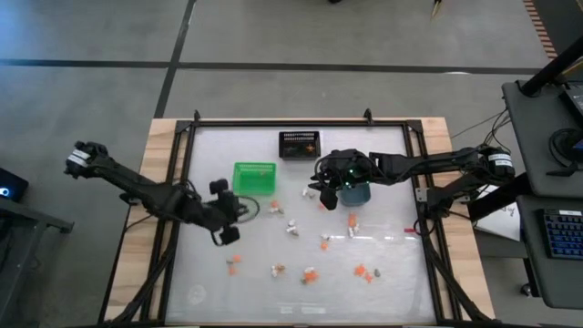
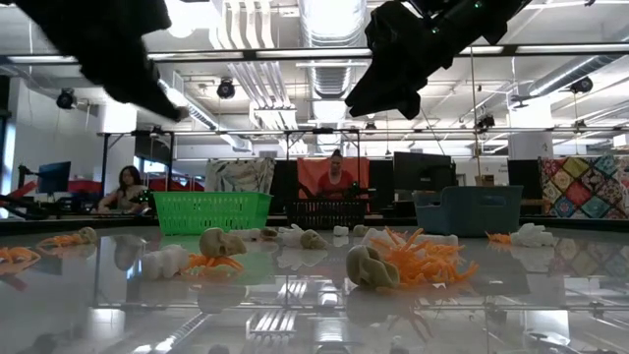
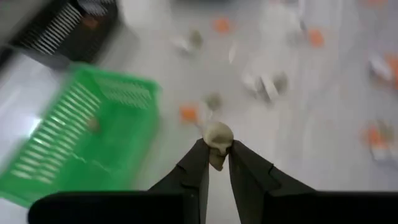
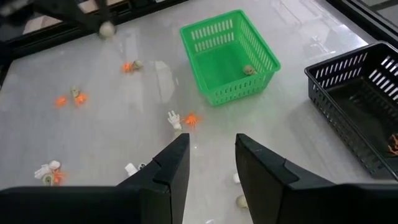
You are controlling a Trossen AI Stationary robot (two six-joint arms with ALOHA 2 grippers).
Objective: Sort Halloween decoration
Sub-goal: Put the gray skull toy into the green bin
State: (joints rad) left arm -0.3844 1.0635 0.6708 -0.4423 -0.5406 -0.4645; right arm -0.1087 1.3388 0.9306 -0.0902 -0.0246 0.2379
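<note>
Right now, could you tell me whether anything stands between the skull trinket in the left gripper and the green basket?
Nothing visible does. The left gripper holds the tan skull trinket above the table beside the green basket; its open top is unobstructed.

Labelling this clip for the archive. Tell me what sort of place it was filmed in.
Probably an open lab or workshop office. Exposed silver ceiling ducts run overhead, seated people work at dark desk monitors behind the table, and a black computer keyboard sits on a side desk beside the glossy white worktable.
</note>
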